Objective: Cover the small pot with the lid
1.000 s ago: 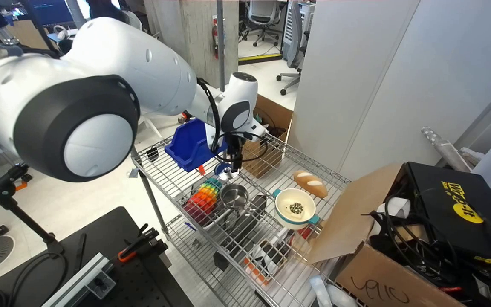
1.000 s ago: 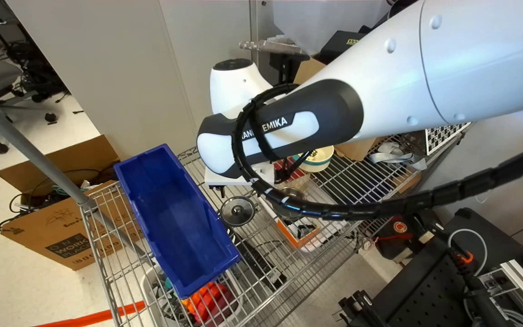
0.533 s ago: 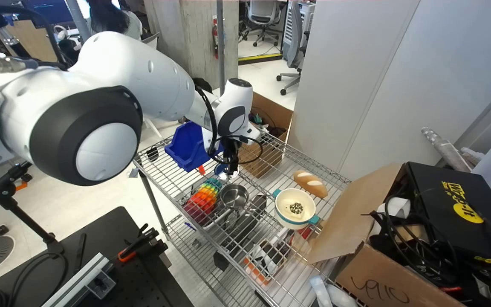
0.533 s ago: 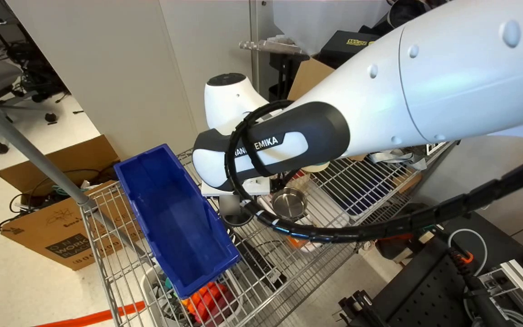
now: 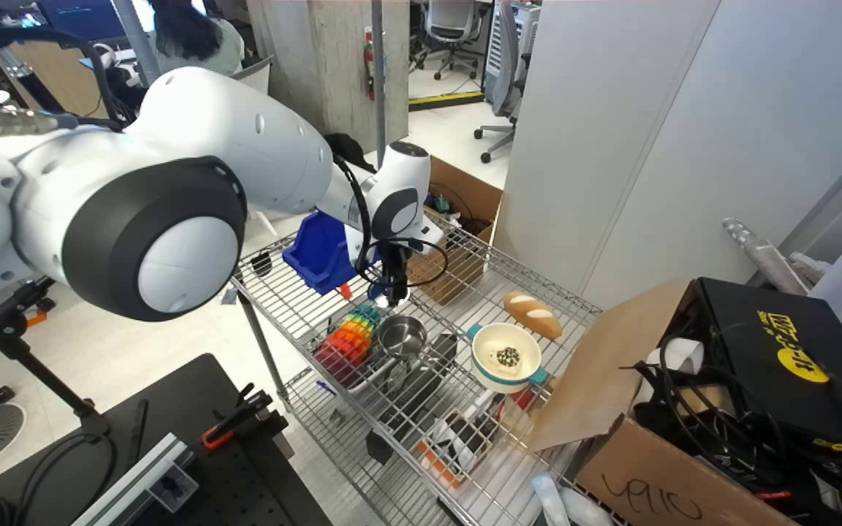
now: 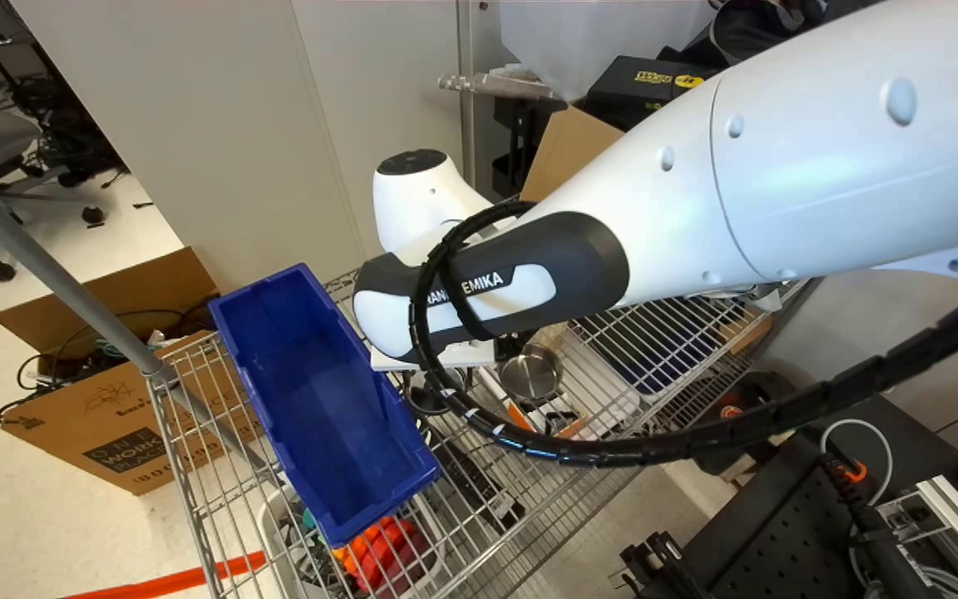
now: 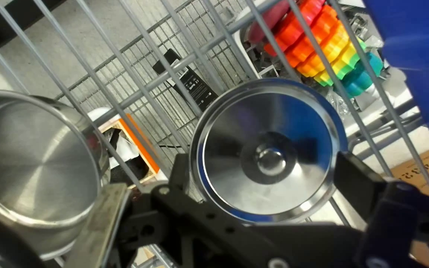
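Observation:
The lid [image 7: 270, 162] is round and shiny silver with a small round knob. It lies on the wire shelf and is partly visible in both exterior views [image 5: 377, 292] [image 6: 427, 398]. My gripper [image 7: 261, 163] is open above the lid, one finger on each side of the lid and its knob. In an exterior view, the gripper [image 5: 395, 298] points down over the lid. I cannot tell whether the fingers touch the rim. The small pot [image 7: 39, 156] is silver and uncovered, to the left of the lid in the wrist view. It shows in both exterior views [image 5: 402, 336] [image 6: 530, 372].
A blue bin [image 6: 321, 399] stands close beside the lid and shows at the right of the wrist view [image 7: 419, 56]. A cream bowl [image 5: 492, 340] with teal handles and a bread loaf [image 5: 533, 314] lie farther along the shelf. A cardboard box [image 5: 574, 380] stands beyond them.
The arm and gripper have moved down toward the lid and slightly left in the exterior views. The pot, lid and bin have not moved.

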Controlling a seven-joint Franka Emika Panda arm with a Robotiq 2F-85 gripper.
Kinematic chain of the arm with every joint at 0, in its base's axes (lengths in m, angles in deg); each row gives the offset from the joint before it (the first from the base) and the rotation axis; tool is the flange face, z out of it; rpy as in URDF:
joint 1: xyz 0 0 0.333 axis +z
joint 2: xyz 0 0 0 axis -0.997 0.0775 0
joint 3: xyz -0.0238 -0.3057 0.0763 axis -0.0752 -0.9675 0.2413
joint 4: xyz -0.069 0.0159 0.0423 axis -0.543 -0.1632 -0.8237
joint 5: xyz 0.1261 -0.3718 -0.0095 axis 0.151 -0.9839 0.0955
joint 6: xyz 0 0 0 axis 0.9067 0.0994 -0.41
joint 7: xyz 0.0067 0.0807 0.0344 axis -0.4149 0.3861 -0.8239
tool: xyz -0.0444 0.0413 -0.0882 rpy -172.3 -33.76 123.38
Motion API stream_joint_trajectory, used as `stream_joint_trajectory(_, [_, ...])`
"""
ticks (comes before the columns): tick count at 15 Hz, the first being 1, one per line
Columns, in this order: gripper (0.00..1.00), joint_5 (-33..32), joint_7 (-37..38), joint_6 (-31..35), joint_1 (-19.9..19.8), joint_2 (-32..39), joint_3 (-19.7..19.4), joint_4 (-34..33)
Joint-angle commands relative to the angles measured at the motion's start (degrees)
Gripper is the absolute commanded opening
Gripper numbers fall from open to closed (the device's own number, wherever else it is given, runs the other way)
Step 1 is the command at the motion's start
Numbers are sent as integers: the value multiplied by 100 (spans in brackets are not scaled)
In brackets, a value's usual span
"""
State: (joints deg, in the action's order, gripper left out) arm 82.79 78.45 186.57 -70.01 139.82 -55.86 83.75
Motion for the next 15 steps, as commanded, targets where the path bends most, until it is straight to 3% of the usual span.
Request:
stream_joint_trajectory(1, [69,44,123,-243,140,171,-159,-297])
stream_joint_trajectory(10, [1,4,230,-401,186,170,-229,-424])
stream_joint_trajectory(15, [5,-16,186,-183,132,-220,-294,-163])
